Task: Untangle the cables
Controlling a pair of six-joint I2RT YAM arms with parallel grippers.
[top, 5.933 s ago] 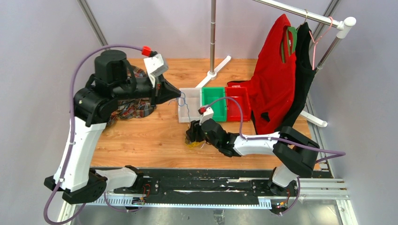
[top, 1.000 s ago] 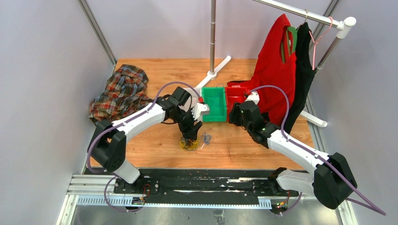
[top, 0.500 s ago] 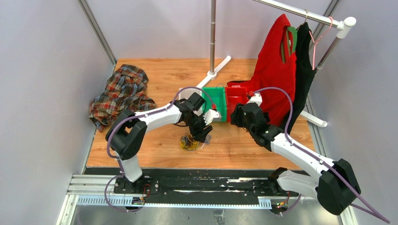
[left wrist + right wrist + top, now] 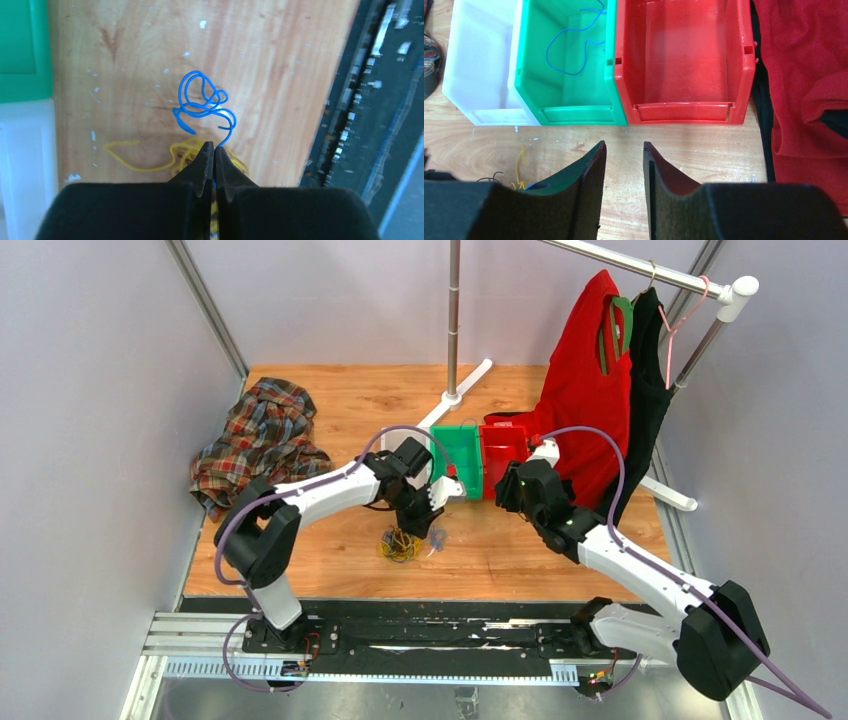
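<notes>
A curly blue cable (image 4: 205, 102) lies on the wooden table, its end running between my left gripper's (image 4: 214, 146) jaws, which are shut on it. A yellow cable bundle (image 4: 184, 150) lies just beside and under the fingers. In the top view the left gripper (image 4: 428, 528) is low over the table, between the yellow bundle (image 4: 400, 546) and the blue cable (image 4: 439, 536). My right gripper (image 4: 624, 146) is open and empty, above the table in front of the bins, also seen in the top view (image 4: 503, 490). Another blue cable (image 4: 569, 50) lies in the green bin (image 4: 611, 60). A thin black wire (image 4: 489, 177) shows at the left edge.
A white bin (image 4: 479, 60), the green bin (image 4: 458, 462) and a red bin (image 4: 684, 112) stand side by side behind the cables. A plaid shirt (image 4: 262, 435) lies at back left. A rack pole base (image 4: 453, 395) and hanging red garment (image 4: 585, 410) stand at back right.
My left gripper has come down over the yellow bundle, moved right to the blue cable, then pulled back slightly left. The right arm has moved right, away from the yellow bundle.
</notes>
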